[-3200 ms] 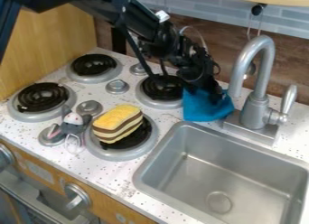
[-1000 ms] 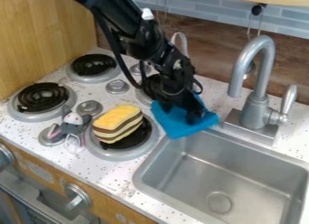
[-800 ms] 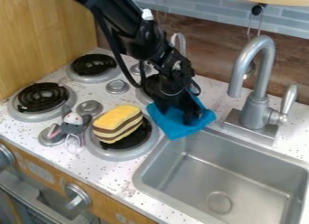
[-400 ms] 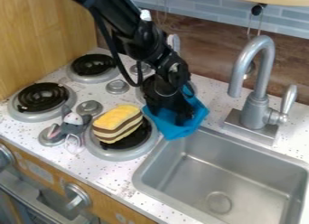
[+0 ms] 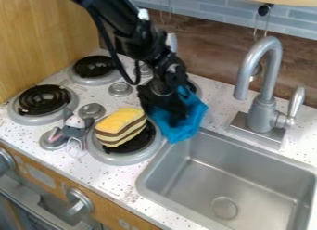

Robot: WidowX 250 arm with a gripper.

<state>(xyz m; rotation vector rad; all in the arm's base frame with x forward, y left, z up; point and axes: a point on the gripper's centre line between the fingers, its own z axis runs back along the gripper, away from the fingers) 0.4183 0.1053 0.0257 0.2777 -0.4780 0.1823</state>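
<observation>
A black pincer (image 5: 176, 119) presses into a crumpled blue cloth (image 5: 195, 114) on the speckled tabletop (image 5: 111, 178), at the corner of a metal sink (image 5: 238, 175).
The cloth bunches around the pincer's tip, though whether it is clamped cannot be told. To the left in the frame, a yellow-and-brown striped plush cake slice (image 5: 121, 126) sits on 1 of 4 stove burners, beside a gray toy mouse (image 5: 75, 125); to the right stands a curved faucet (image 5: 267, 76).
</observation>
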